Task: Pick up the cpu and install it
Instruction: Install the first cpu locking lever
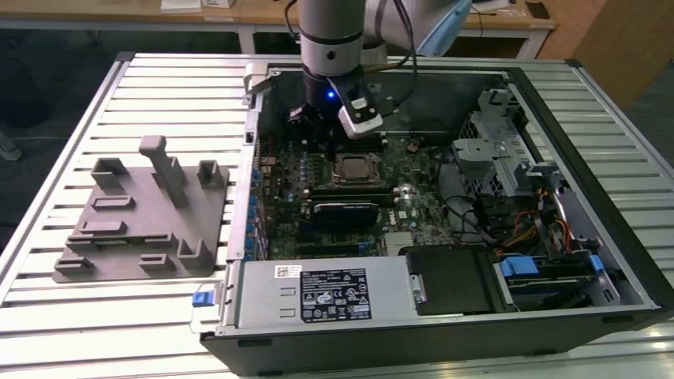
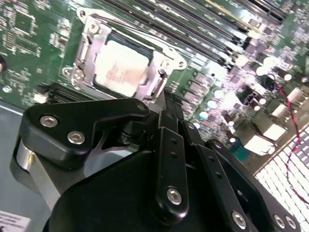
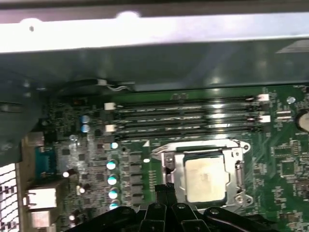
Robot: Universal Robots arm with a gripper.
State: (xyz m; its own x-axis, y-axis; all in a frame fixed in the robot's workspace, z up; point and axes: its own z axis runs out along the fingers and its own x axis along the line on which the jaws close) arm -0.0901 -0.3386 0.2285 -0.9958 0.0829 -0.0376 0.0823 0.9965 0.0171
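Small, flat, square cpu [image 1: 356, 167] with a silvery-white metal top lies seated in the metal-framed socket [image 3: 170, 164] on the green motherboard [image 1: 413, 207], inside the open black computer case [image 1: 632, 264]. In both wrist views the chip [image 2: 120, 67] [image 3: 205, 180] lies flat within that frame.

At the exterior view's left, a grey plastic holder block [image 1: 137, 213] stands on the slatted metal worktop [image 1: 63, 118], well apart from the chip. Next comes the case, with the arm's black tool [image 1: 316, 136] hanging over the board near the socket. Its fingers [image 2: 169, 104] are pressed together and pinch nothing, their tips near the socket's edge in the first wrist view [image 3: 164, 188]. Long black memory slots [image 3: 183, 116] run beside the socket. Further right, a grey metal drive cage [image 1: 506, 158] fills the case's side.
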